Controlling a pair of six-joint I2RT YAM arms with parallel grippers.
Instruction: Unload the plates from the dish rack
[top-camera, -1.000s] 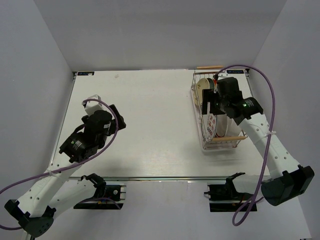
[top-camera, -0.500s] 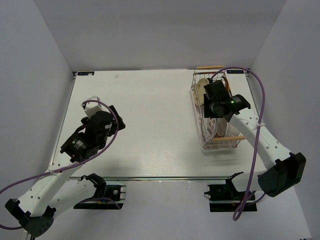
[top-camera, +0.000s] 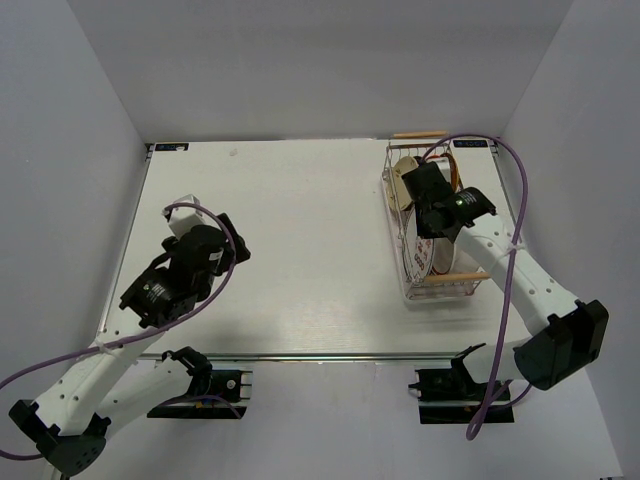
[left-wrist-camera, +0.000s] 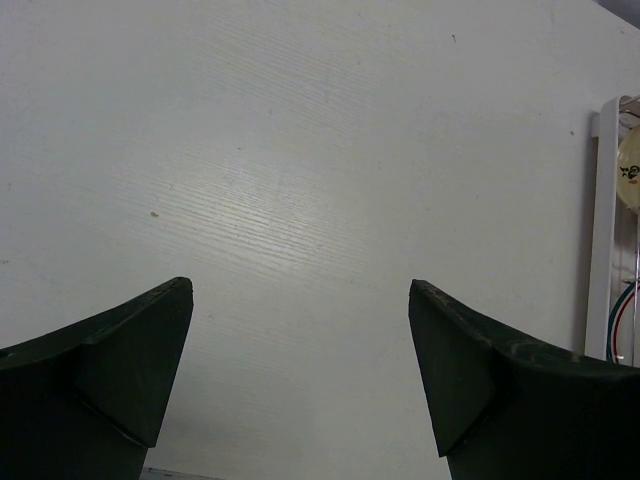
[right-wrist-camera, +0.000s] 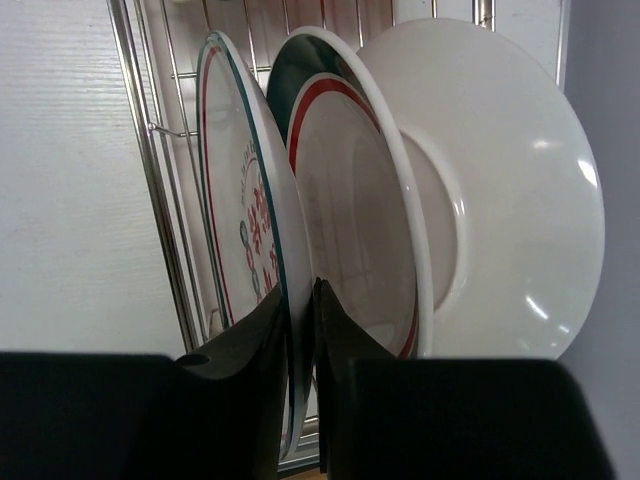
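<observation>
The dish rack (top-camera: 441, 297), a silver wire basket with wooden handles, stands at the table's far right. Upright plates sit in it. In the right wrist view there is a white plate with a teal rim and red marks (right-wrist-camera: 238, 210), a red-rimmed plate (right-wrist-camera: 352, 215) behind it, and a plain white plate (right-wrist-camera: 515, 200). My right gripper (right-wrist-camera: 301, 300) is shut on the teal-rimmed plate's rim, one finger on each face. From above, that plate (top-camera: 417, 257) still rests in the rack under the right gripper (top-camera: 424, 218). My left gripper (top-camera: 234, 238) hangs open over bare table, its fingers (left-wrist-camera: 150, 340) wide apart.
A cream plate (top-camera: 404, 170) stands at the rack's far end. The rack's wire wall (right-wrist-camera: 152, 190) runs close to the left of the gripped plate. The rack's edge (left-wrist-camera: 603, 230) shows at the right of the left wrist view. Walls enclose the table on three sides.
My right gripper has shifted slightly over the rack and closed from wide open onto the teal-rimmed plate's rim. The left arm has barely moved.
</observation>
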